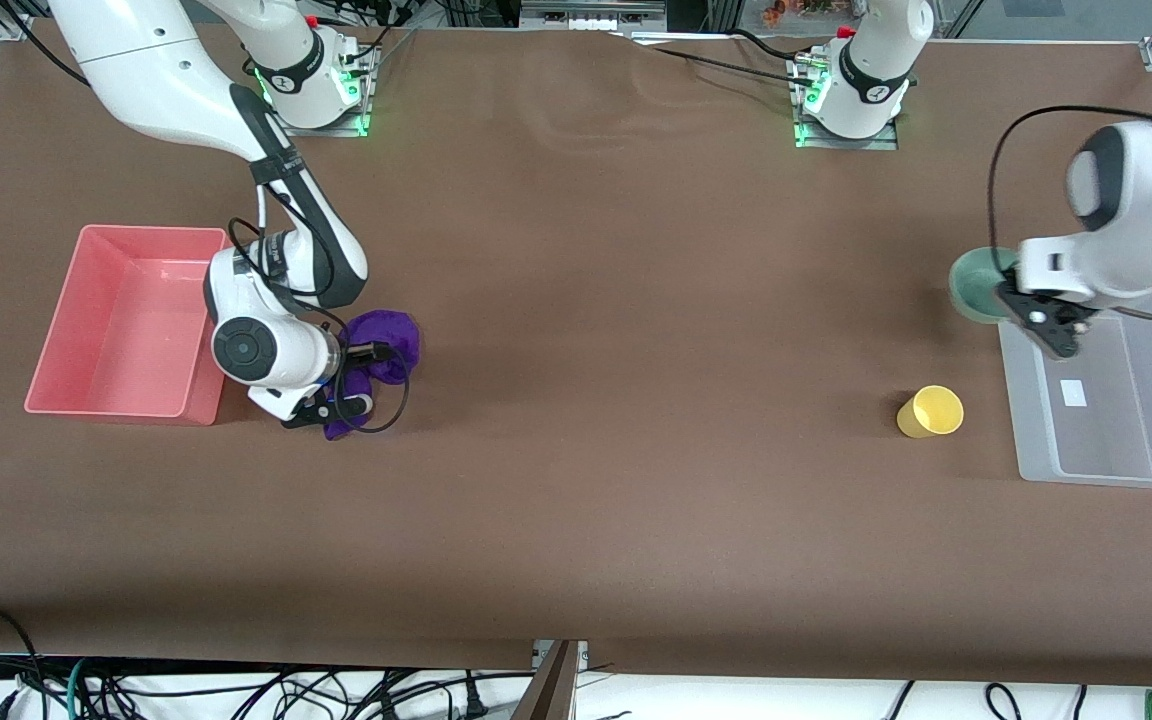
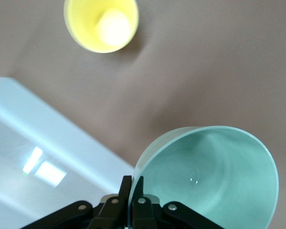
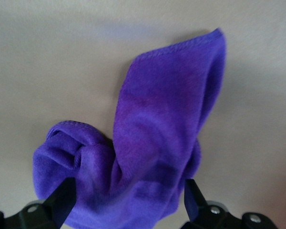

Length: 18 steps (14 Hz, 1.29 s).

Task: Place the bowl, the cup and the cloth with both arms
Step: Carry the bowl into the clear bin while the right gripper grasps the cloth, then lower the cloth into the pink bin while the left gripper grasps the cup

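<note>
Front view shows the cup (image 1: 930, 411) nearest the camera, a small bright yellow round plastic piece standing upright on the brown bench (image 1: 586, 300) toward the left arm's end, just beside the clear frosted tray (image 1: 1116, 470). Toward the right arm's end, the right arm bends down steeply from its base, and the right gripper (image 1: 331, 405) sits low beside the pink plastic bin (image 1: 56, 330); its fingers (image 3: 59, 200) are spread wide around the cloth (image 3: 152, 133), a soft deep purple fabric bunched in thick folds with a stitched hem, one end trailing on the bench. Farther from the camera, the left arm reaches in from the edge of the view with its wrist turned down, and the left gripper (image 1: 1036, 320) hangs over the tray's rim. Its fingers (image 2: 126, 191) are pinched nearly together on the thin wall of the bowl (image 2: 209, 176), a smooth pale mint-green round shell held tilted.
</note>
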Available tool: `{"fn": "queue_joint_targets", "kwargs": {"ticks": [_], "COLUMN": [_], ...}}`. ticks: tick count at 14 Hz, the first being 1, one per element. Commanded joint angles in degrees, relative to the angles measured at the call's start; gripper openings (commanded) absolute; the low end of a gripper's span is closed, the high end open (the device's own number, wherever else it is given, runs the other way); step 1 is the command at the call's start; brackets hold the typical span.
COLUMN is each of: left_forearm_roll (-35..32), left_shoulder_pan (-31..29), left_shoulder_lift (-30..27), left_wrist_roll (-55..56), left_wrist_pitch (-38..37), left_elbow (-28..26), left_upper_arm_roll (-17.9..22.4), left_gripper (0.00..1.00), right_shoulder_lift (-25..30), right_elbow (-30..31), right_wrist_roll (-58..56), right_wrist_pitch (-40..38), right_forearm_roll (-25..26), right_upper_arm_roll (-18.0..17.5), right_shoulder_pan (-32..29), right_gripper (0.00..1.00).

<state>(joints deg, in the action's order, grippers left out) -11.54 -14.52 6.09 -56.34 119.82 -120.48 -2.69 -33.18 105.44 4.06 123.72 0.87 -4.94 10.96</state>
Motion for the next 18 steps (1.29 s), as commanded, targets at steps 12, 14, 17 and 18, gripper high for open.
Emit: {"fn": "queue_joint_targets", "kwargs": {"ticks": [12,14,17,18], "left_forearm_roll": [0.1,1.9,4.8,4.7], "left_shoulder_pan": [-15.1,-14.8,-12.9,-12.1], "left_shoulder_lift": [34.2,31.9,24.6,22.9], "left_wrist_roll": [-17.3,-17.0,-15.4,-12.5], "left_wrist_pitch": [4.7,1.1,-7.1,-8.4], "left_elbow": [32.4,32.6,32.7,32.8], "left_upper_arm_roll": [-0.6,-0.8,-2.5,-3.9], "left_gripper": [0.99,1.00,1.00,1.00], "right_shoulder_lift": [2.4,3.1,5.1,6.1], "right_elbow": [-2.0,-9.1,-19.4,-21.1], "right_wrist_roll": [0.0,-0.9,-6.4,-9.7], "right_wrist_pitch": [-2.7,-12.4,-28.9,-32.4], "right_forearm_roll": [0.2,0.8,0.8,0.8], "right_upper_arm_roll": [0.1,0.8,6.3,8.9], "right_shoulder_pan": [-0.1,-0.8,-1.0,-1.0], "right_gripper": [0.00,0.00,0.00,0.00]}}
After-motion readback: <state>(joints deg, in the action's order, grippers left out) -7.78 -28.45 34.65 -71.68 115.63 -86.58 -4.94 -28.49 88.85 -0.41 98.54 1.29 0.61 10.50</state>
